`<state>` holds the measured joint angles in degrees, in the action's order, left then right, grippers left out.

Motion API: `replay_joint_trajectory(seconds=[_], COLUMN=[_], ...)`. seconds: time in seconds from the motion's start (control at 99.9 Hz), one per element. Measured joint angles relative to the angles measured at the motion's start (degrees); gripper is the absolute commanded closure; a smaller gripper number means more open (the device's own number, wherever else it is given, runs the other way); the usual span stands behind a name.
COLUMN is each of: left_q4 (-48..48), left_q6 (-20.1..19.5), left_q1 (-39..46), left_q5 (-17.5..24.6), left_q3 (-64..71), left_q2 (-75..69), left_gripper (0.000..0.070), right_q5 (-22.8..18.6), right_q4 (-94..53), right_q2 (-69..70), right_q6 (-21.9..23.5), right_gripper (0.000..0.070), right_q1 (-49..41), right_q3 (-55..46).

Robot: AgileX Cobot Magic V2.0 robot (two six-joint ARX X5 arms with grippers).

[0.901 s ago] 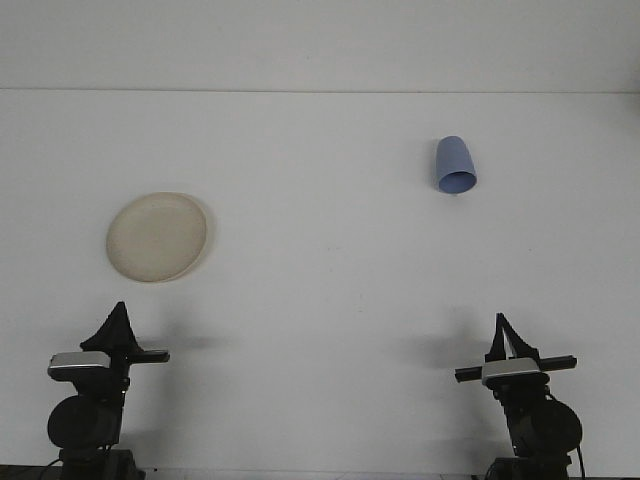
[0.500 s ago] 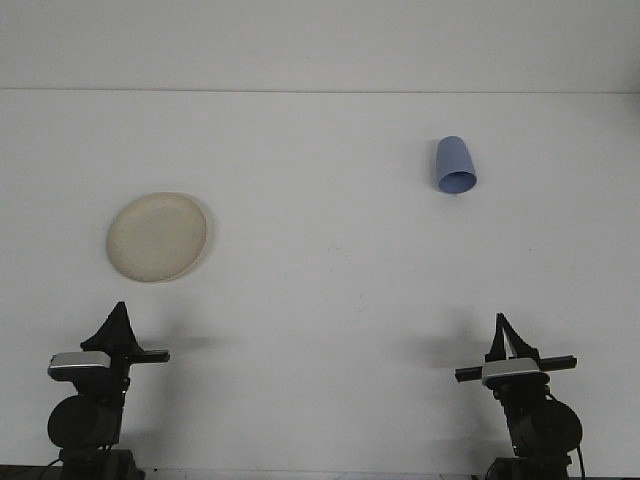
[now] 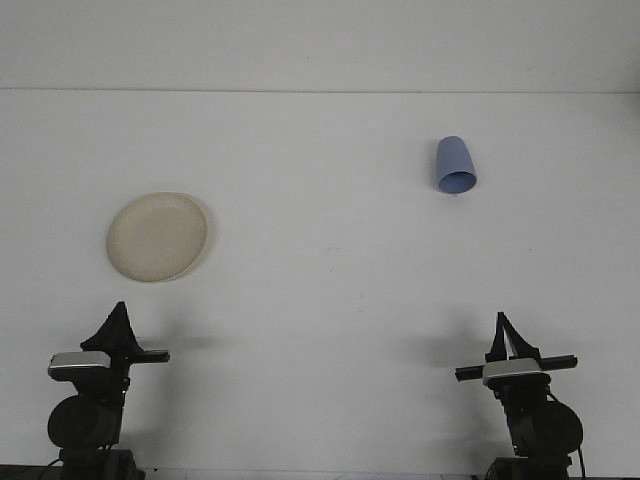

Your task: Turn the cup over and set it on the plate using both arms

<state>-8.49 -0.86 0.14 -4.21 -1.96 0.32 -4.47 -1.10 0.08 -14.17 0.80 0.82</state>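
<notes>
Currently idle: right tool (image 3: pixel 505 325), aperture closed, holding nothing, should approach blue cup (image 3: pixel 455 166) squarely across its sides; plate (image 3: pixel 157 236) opposite

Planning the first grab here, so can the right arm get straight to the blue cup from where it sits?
Probably yes. The cup lies ahead of the right gripper, slightly to its left, with only bare table between them. Whether it is within reach cannot be judged.

The cup (image 3: pixel 455 166) at two o'clock looks like smooth, matt blue plastic. The cream plate (image 3: pixel 157 236) at nine o'clock seems faintly glossy; the white table (image 3: pixel 330 270) looks matt.
</notes>
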Motion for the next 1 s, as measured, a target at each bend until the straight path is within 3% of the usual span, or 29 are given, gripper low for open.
replay_joint_trajectory(seconds=[0.21, 0.35, 0.48, 0.59, 0.62, 0.67, 0.74, 0.78, 1.001], left_q4=[0.0, 0.0, 0.0, 0.0, 0.0, 0.0, 0.0, 0.0, 0.0], left_q6=[0.0, 0.0, 0.0, 0.0, 0.0, 0.0, 0.0, 0.0, 0.0], left_q1=[0.0, 0.0, 0.0, 0.0, 0.0, 0.0, 0.0, 0.0, 0.0], left_q5=[0.0, 0.0, 0.0, 0.0, 0.0, 0.0, 0.0, 0.0, 0.0], left_q3=[0.0, 0.0, 0.0, 0.0, 0.0, 0.0, 0.0, 0.0, 0.0], left_q2=[0.0, 0.0, 0.0, 0.0, 0.0, 0.0, 0.0, 0.0, 0.0], left_gripper=[0.0687, 0.0687, 0.0687, 0.0687, 0.0687, 0.0687, 0.0687, 0.0687, 0.0686], right_q5=[-1.5, 1.5, 1.7, 1.7, 1.7, 1.7, 1.5, 1.5, 1.3], right_q4=[0.6, 1.6, 1.0, 1.7, 1.8, 1.9, 1.9, 1.9, 11.7], right_q2=[0.0, 0.0, 3.4, 10.4, 12.7, 17.1, 23.4, 26.8, 45.5], right_q6=[12.6, 23.3, 27.5, 27.9, 27.6, 26.4, 24.3, 23.1, 16.4], right_gripper=[0.07, 0.07, 0.07, 0.0699, 0.0672, 0.0552, 0.0307, 0.0239, 0.0204], right_q1=[0.0, 0.0, 0.0, 0.0, 0.0, 0.0, 0.0, 0.0, 0.0], right_q3=[0.0, 0.2, 4.6, 11.8, 13.7, 17.0, 21.1, 23.3, 30.0])
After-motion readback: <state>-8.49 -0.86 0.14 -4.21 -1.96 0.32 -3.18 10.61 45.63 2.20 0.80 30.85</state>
